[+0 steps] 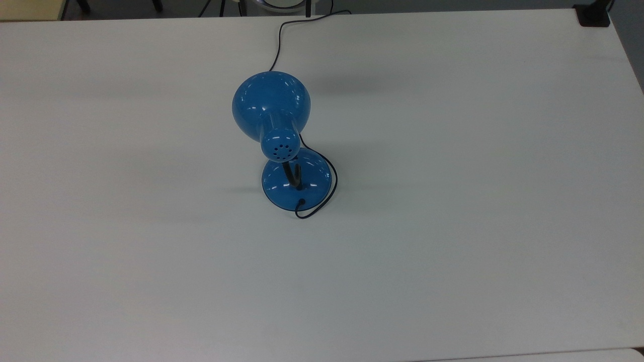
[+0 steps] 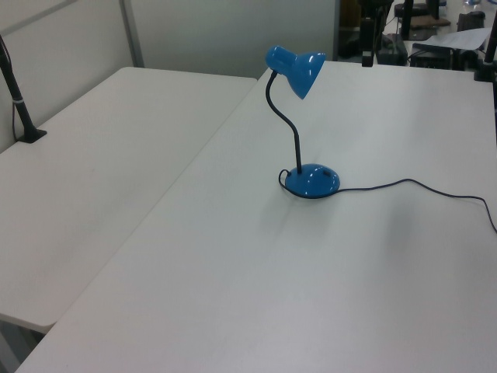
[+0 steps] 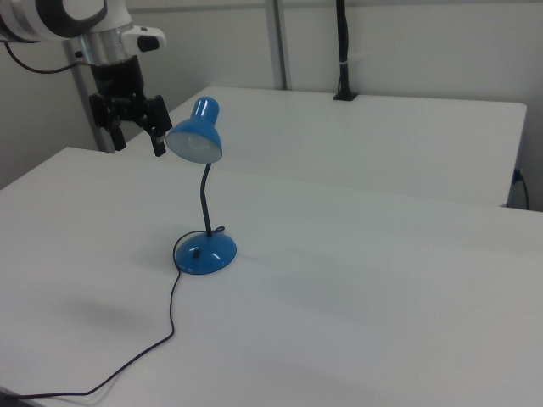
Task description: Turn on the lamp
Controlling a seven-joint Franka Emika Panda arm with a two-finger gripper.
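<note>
The glossy blue lamp stands upright in the middle of the white table (image 1: 453,226). Its bell shade (image 1: 271,105) with vent holes sits on a black bent neck above the round base (image 1: 297,183). I see no glow from the shade (image 3: 197,136), which faces down towards the right view's left. A small dark spot shows on top of the base (image 3: 205,253). The lamp (image 2: 299,70) stands tall in the left view. My gripper (image 3: 136,138) hangs at shade height well away from the shade in the right view's left, open, holding nothing.
The thin black cord (image 1: 279,35) runs from the base, loops beside it and trails off the table edge (image 3: 161,339). A second white table (image 2: 101,155) adjoins this one. A black post (image 3: 343,51) is clamped at its far edge.
</note>
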